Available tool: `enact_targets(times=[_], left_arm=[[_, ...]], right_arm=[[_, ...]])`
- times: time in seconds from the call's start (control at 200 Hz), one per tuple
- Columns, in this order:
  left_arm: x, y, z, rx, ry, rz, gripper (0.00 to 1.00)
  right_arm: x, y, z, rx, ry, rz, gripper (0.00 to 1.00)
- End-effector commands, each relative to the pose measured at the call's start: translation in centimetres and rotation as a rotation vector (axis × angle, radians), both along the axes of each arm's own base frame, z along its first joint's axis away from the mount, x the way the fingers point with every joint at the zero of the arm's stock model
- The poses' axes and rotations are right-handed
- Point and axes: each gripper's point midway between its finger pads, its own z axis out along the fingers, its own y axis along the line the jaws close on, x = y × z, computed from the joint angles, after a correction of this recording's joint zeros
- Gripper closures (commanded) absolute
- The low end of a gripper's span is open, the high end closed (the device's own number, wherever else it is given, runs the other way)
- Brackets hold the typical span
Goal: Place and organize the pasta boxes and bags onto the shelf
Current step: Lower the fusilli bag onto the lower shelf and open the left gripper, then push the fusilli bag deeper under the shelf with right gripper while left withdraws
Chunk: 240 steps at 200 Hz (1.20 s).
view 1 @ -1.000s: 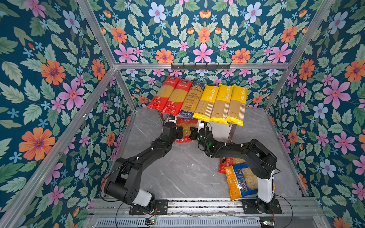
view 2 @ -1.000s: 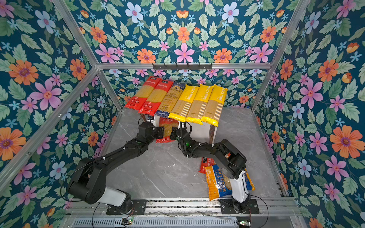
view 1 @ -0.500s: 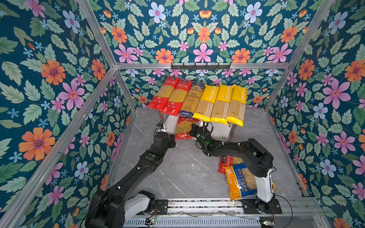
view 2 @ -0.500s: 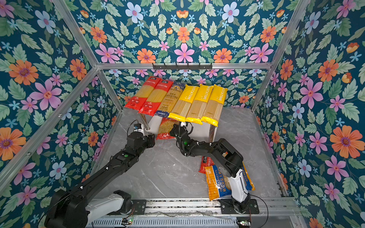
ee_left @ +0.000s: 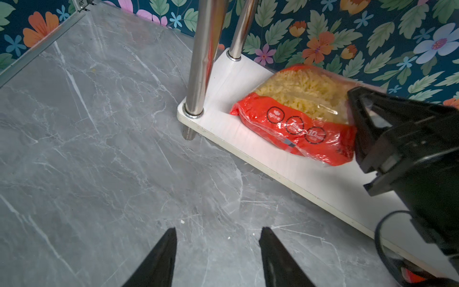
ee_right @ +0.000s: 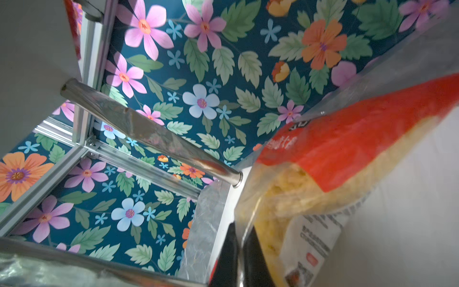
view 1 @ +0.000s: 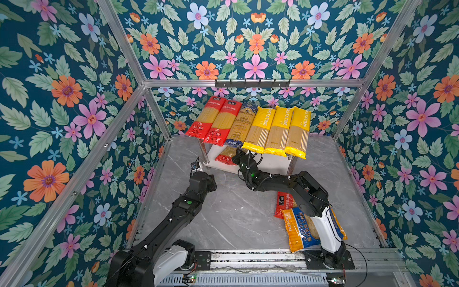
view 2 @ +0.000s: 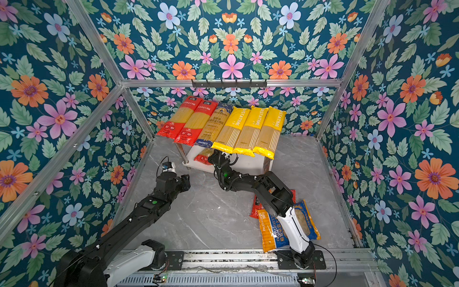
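Moved: left gripper (ee_left: 218,231), now back from shelf (ee_left: 224,82), apart from red macaroni bag (ee_left: 295,129) on lower tier.
Left grip: fingers (ee_left: 161,256) apart, empty.
Right gripper (ee_right: 241,232): clamped on bag edge.

Robot lab cell: alu frame (view 1: 173,82), floral wall panels (view 1: 248,37), marble-look tabletop (view 1: 236,218).

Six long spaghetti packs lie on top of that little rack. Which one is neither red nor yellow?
The navy-and-gold pack, third from the left in both top views: its neighbours are a red pack and a yellow PASTATIME pack.
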Motion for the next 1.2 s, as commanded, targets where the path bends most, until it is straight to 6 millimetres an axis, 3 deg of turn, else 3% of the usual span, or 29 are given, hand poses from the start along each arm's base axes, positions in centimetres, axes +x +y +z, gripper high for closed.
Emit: enact_targets(times=[0.0, 0.235, 0.75, 1.195], left_arm=[[0.0, 0.5, -0.1, 0.004, 0.001, 0.018, 0.43], [0.1, 0.6, -0.3, -0.009, 0.006, 0.013, 0.43], [-0.2, 1.1, -0.4, -0.009, 0.003, 0.020, 0.43], [-0.3, 1.5, -2.6, 0.003, 0.048, 0.024, 0.43]], right_arm=[[-0.6, 2.1, -0.5, 0.065, 0.024, 0.113, 1.00], [-0.9, 3.2, -1.3, 0.067, 0.064, 0.230, 1.00], [-2.0, -0.3, 1.5, 0.028, 0.045, 0.350, 1.00], [-0.6, 3.0, -2.5, 0.016, 0.124, 0.488, 1.00]])
